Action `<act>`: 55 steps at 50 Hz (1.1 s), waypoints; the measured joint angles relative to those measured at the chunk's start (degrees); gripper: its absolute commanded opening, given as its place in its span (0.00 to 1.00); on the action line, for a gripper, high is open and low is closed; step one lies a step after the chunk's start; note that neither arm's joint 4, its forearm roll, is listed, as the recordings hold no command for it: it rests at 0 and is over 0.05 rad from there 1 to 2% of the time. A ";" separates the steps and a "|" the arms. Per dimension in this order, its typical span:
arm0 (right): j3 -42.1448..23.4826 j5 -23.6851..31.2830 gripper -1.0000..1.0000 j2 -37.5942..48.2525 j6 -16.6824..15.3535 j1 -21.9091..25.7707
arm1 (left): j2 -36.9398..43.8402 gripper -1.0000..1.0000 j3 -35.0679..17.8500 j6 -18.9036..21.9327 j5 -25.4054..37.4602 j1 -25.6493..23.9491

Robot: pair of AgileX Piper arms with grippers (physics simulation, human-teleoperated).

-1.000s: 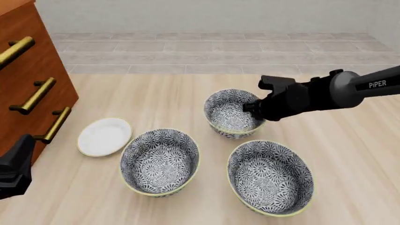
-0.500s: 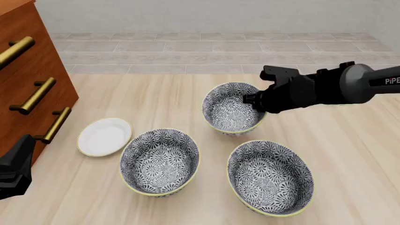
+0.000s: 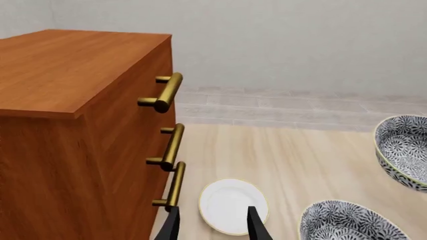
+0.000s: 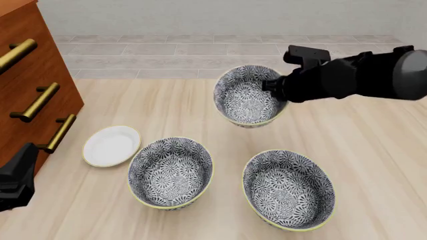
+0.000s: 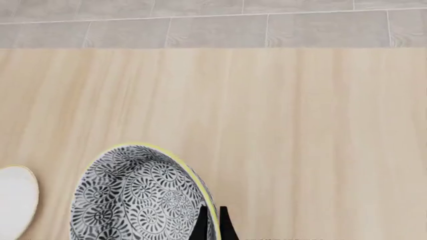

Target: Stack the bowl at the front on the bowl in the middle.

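Rosettes of grey-blue on white cover the deep, round far bowl [image 4: 245, 102]. Its thin yellow-green rim is pinched tight in the right gripper [image 4: 273, 86] above the pale wood-grain table [image 4: 360, 145] (the left gripper [image 3: 213, 229] gapes, empty).

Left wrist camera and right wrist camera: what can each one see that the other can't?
Only the left wrist view shows the wooden drawer chest with brass handles, the open left hand, and a second bowl on the table.

Only the right wrist view shows the right hand pinching the rim of the lifted bowl.

Both show the white plate, the lifted bowl and the wooden tabletop.
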 measured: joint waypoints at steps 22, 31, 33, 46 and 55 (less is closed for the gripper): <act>2.37 2.10 0.00 -7.55 0.53 5.62 | -0.79 1.00 0.00 -0.97 0.71 0.11; 3.19 3.57 0.00 -11.44 0.30 9.48 | -1.16 1.00 0.00 -1.12 0.96 0.02; 3.18 3.89 0.00 -12.02 0.21 10.21 | -1.24 1.00 0.00 -1.14 1.01 -0.02; 1.28 5.80 0.00 -13.33 -0.17 13.75 | -1.77 1.00 -0.01 -1.33 1.30 -0.06; -0.02 6.51 0.00 -13.20 -0.25 15.78 | -2.41 1.00 -0.02 -1.39 1.71 -0.07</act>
